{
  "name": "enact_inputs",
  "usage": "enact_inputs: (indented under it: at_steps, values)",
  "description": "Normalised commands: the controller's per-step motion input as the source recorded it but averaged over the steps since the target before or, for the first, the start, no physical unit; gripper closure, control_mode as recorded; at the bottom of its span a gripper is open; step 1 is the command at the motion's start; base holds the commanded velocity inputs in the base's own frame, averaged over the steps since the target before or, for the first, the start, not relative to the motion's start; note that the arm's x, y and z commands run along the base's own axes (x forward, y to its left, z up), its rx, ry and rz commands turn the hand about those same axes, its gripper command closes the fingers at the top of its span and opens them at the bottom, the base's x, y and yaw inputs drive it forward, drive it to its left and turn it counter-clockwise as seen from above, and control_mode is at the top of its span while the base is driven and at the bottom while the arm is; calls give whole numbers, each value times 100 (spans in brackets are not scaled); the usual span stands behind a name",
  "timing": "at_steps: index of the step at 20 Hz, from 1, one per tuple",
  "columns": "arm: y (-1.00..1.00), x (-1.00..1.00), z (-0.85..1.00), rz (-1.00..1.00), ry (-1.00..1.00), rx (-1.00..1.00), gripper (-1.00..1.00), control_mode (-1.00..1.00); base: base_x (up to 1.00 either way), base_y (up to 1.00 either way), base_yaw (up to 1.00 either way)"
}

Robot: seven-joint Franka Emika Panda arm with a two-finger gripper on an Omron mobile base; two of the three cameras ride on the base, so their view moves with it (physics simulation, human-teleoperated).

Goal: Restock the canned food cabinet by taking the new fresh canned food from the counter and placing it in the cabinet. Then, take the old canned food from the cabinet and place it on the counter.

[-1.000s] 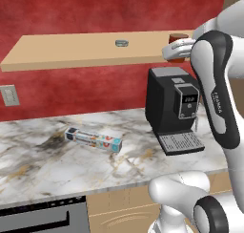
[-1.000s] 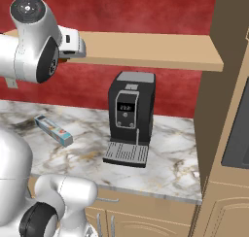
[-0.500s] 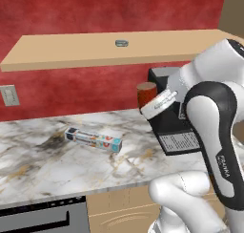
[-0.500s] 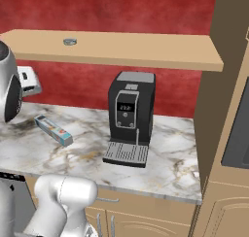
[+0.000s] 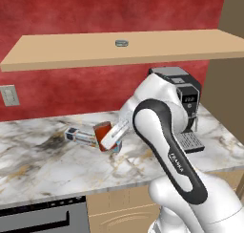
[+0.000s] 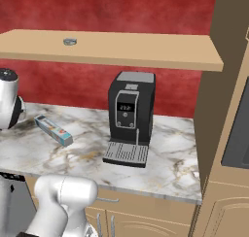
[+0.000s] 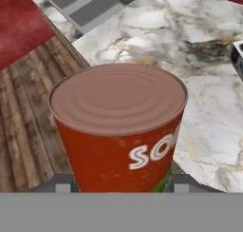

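The old red-brown can (image 5: 101, 132) hangs low over the marble counter (image 5: 43, 165), with my gripper (image 5: 106, 140) shut on it; whether it touches the worktop I cannot tell. In the hand view the can (image 7: 118, 131) stands between the two finger tips (image 7: 61, 183), with white letters on its side and the counter (image 7: 213, 112) beneath. The flat grey tin (image 5: 121, 43) lies on the tan shelf board (image 5: 57, 53), also seen as the tin (image 6: 70, 41) on the shelf (image 6: 146, 49).
A blue, white and orange carton (image 5: 78, 135) lies on the counter just behind the can. The black coffee machine (image 6: 129, 114) stands to the right, its drip tray (image 7: 90, 7) close by. A wall outlet (image 5: 8, 95) is at left, a tall cabinet (image 6: 233, 110) at right.
The arm has swung down from the right end of the shelf to the counter, carrying the red can. The grey tin on the shelf has not moved.
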Motion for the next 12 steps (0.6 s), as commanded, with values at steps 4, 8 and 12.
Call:
enact_inputs:
  at_steps: [4,8,12]
  values:
    - [84,68,-62,14,26,-4,100,-100,0,0,0]
    - [76,62,-59,10,14,-7,100,-100,0,0,0]
    - [54,23,-85,12,-1,-10,100,-100,0,0,0]
